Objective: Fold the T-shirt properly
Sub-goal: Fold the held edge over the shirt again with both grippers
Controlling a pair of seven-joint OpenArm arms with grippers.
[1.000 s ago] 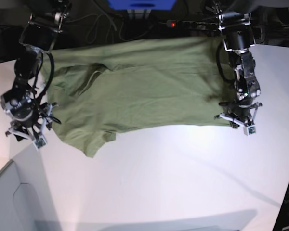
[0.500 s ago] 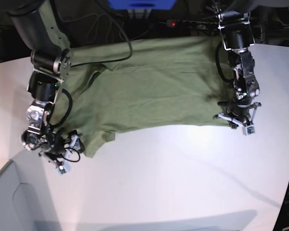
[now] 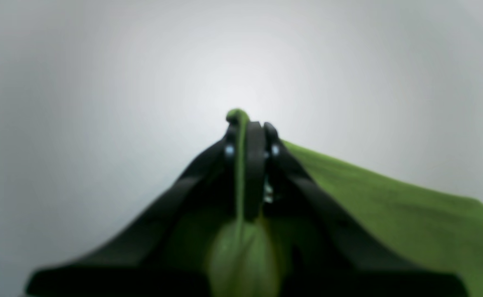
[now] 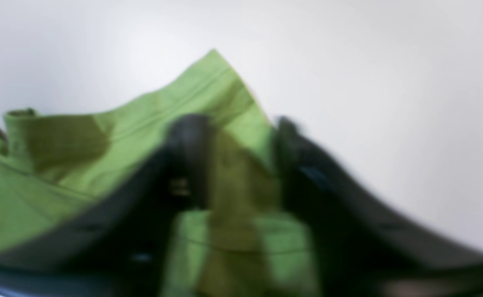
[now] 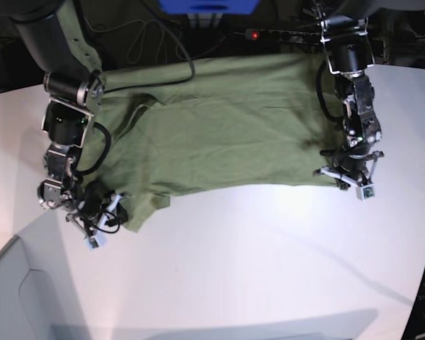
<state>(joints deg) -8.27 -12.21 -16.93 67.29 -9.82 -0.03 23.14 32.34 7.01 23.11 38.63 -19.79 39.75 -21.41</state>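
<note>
The olive-green T-shirt (image 5: 219,127) lies spread flat across the far half of the white table (image 5: 269,269). My left gripper (image 5: 346,181), on the base view's right, is shut on the shirt's near right corner. In the left wrist view the left gripper (image 3: 247,128) pinches a thin fold of the T-shirt (image 3: 390,206). My right gripper (image 5: 108,216), on the base view's left, is at the shirt's near left sleeve corner. In the blurred right wrist view the right gripper (image 4: 237,136) is open, its jaws astride the hemmed edge of the T-shirt (image 4: 208,90).
A black power strip (image 5: 283,34) with a red light, cables and a blue object (image 5: 207,6) sit behind the table's far edge. A grey panel (image 5: 21,297) fills the near left corner. The table's right edge runs well away from my left arm.
My right arm has swung down and to the right, from beside the shirt's left edge to its near left sleeve corner. The left arm and its grip have not moved.
</note>
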